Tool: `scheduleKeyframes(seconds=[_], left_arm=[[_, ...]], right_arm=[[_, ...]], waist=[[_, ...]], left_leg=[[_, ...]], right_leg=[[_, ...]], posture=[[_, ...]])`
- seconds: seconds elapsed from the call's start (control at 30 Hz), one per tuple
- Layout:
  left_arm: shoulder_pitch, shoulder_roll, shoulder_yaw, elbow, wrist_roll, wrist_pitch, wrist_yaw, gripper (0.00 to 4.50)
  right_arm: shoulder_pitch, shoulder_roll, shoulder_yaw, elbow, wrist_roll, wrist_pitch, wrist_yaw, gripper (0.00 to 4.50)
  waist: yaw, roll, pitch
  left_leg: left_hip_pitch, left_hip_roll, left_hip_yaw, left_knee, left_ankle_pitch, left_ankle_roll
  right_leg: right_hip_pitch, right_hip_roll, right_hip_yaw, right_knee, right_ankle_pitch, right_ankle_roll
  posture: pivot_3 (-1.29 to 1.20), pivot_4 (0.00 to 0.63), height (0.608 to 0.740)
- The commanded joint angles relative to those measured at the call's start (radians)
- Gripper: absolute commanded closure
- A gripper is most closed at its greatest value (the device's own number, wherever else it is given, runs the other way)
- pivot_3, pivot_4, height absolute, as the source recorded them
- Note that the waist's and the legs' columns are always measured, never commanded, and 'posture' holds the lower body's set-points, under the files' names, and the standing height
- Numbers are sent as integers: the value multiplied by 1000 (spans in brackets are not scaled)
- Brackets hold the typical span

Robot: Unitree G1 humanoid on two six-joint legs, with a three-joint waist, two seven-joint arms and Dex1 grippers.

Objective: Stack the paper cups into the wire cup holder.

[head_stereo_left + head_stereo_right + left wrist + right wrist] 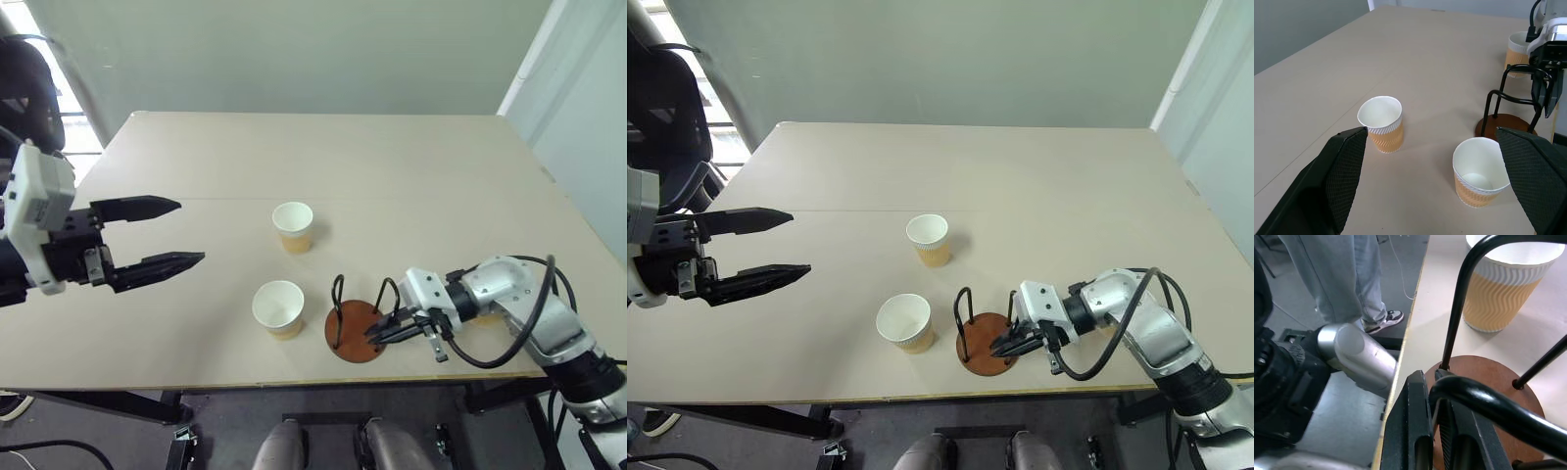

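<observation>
The wire cup holder [356,328] sits right by the desk's [411,186] near edge, barely any margin in front of it, so I'm using it as my reference. My right pincer [377,335] is closed down tight at the holder, fingertips over the disc base beside one of the wire loops; in the right wrist view a loop crosses in front of the fingers, and I can't tell whether they're actually clamped on the wire or just touching it. One paper cup [278,308] stands upright just beside the holder, on its left. A second cup [293,226] stands farther back and a bit left of the holder, apart from it. My left pincer [168,233] hangs spread wide, well left of the holder, nothing in it. Loads of bare desk behind the holder. No readable print anywhere, just wavy ribbing on the cups. A third cup [1519,49] peeks out behind the holder in the left wrist view, mostly blocked by my right arm.
</observation>
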Motion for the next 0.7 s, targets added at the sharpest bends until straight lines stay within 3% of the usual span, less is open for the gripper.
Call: scheduleKeyframes(seconds=[0.03, 0.3, 0.43, 0.7], left_arm=[[-4, 16, 28, -11, -4, -2, 0, 0], [1, 10, 31, -15, -3, -3, 6, 0], [3, 9, 32, -15, -3, -4, 7, 0], [-9, 15, 25, -5, -3, -12, 0, 0]], right_arm=[[-8, -6, 13, 16, -17, -14, 30, 4463], [-55, -15, 49, 22, -87, 5, 40, 4463], [-72, -35, 58, 18, -94, 45, 61, 3457], [-87, -101, 23, -11, -102, 56, 99, 712]], waist=[[0, -1, -1], [0, -3, -2], [0, -3, -1], [1, -3, -1]], left_leg=[[0, 0, 0, 0, 0, 0], [0, 0, 0, 0, -1, -1], [0, 0, 0, 0, -1, -1], [-1, 0, 0, -1, -2, -3]], right_leg=[[0, 0, 0, 0, 0, 0], [0, 0, 0, 0, 0, -1], [0, 0, 0, 0, 0, -1], [-2, 0, 0, 0, 0, -1]], posture=[[0, 150, 740], [0, 150, 740], [0, 150, 740], [0, 150, 740]])
